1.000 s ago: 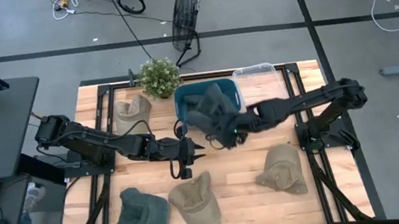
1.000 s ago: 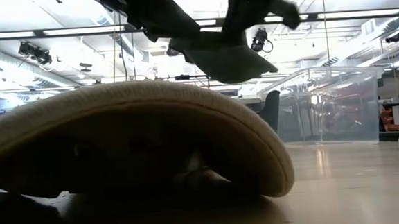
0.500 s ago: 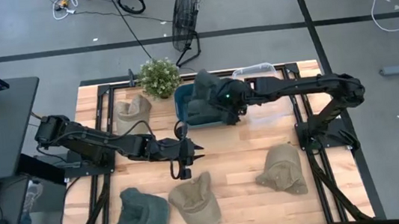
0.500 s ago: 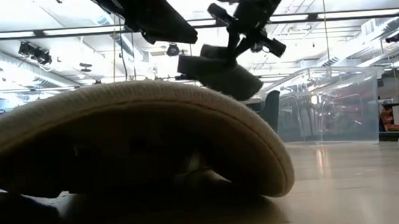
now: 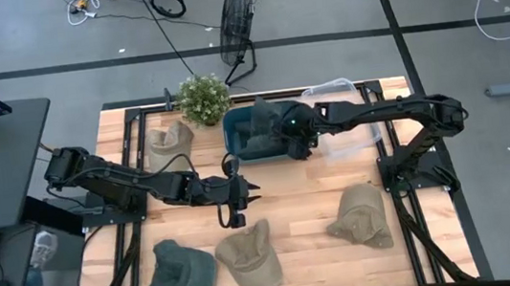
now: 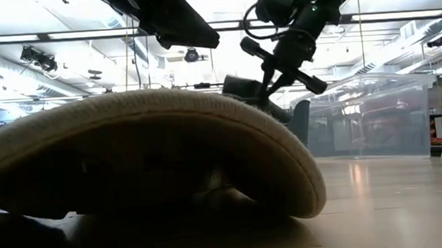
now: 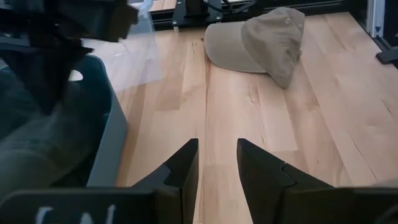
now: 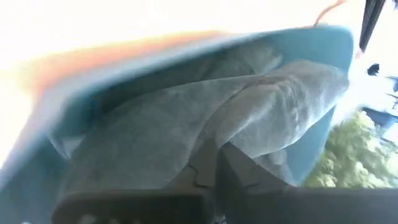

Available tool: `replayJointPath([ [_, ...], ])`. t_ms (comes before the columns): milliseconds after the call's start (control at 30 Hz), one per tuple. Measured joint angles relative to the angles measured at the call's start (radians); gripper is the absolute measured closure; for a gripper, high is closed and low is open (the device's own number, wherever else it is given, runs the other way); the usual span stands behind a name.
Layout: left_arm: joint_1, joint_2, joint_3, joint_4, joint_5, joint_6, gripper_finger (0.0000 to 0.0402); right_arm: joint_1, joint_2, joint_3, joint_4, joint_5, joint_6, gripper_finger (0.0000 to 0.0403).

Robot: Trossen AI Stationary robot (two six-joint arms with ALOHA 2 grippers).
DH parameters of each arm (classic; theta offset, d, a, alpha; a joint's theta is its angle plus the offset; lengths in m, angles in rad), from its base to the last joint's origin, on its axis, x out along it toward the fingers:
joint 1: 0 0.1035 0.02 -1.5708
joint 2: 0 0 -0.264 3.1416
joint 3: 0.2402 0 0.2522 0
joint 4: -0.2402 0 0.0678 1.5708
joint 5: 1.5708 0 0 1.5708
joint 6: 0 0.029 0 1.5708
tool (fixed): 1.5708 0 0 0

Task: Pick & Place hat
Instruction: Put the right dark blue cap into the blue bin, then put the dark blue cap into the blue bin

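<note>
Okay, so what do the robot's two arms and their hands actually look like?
Both arms are dark, slim and jointed. The left arm ends in a left hand with two flat, black, wedge-shaped fingers; pale lettering shows on its body. The right arm has a small green light near its wrist, and its right hand is equally dark.

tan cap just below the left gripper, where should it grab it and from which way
Judging by the high view, take the tan cap from straight above, pinching the soft crown at its rounded top. It lies crown up on the table, so the flat brim offers little to close on. The left gripper hangs open just beside it.
</note>
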Motion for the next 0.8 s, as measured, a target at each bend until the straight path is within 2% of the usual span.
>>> replayJointPath([
  [133,0.000,0.000,0.000,0.000,0.000,0.000,0.0287,0.000,0.000,-0.001,0.009,-0.058,0.101,0.0380],
  [333,0.000,0.000,0.000,0.000,0.000,-0.001,0.0287,-0.005,0.000,-0.001,0.062,-0.054,0.231,0.0364],
  [533,0.000,0.000,0.000,0.002,0.000,0.000,0.0287,-0.018,0.005,-0.001,0.072,-0.049,0.313,0.0330],
  [700,0.000,0.000,0.000,0.004,-0.005,-0.001,0.0287,-0.001,-0.001,-0.001,0.088,-0.011,0.421,0.0295],
  [800,0.000,0.000,0.000,0.003,-0.008,0.000,0.0287,0.041,-0.010,0.008,0.065,0.048,0.546,0.0280],
])
